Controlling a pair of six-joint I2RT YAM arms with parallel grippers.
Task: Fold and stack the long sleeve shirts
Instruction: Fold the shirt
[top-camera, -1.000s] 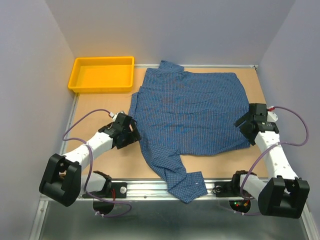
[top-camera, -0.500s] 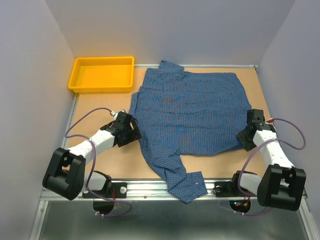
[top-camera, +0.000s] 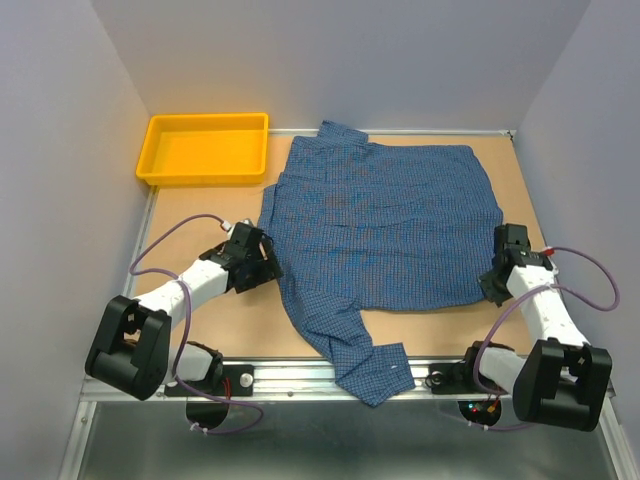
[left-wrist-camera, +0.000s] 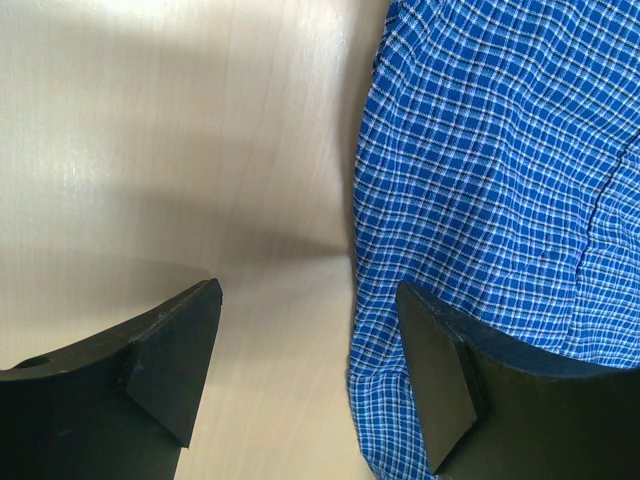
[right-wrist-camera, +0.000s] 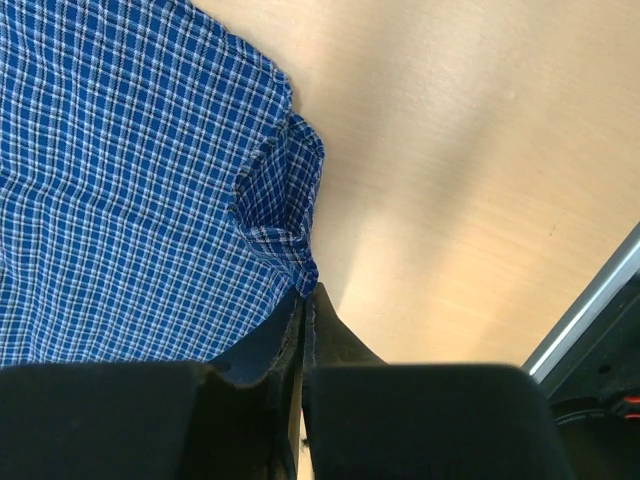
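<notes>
The left pincer (top-camera: 262, 263) has barely moved. Its jaws stand apart, one finger (left-wrist-camera: 170, 350) over the bare table (left-wrist-camera: 150, 150) and the other over the shirt (top-camera: 380, 220), with the shirt's edge between them. The shirt lies spread flat between both pincers. The right pincer (right-wrist-camera: 303, 300), open a second ago, has dropped and clamped together on the shirt's near corner, puckering it, though how much cloth it caught is hard to see. That corner looks secured; the left must close before any fold.
</notes>
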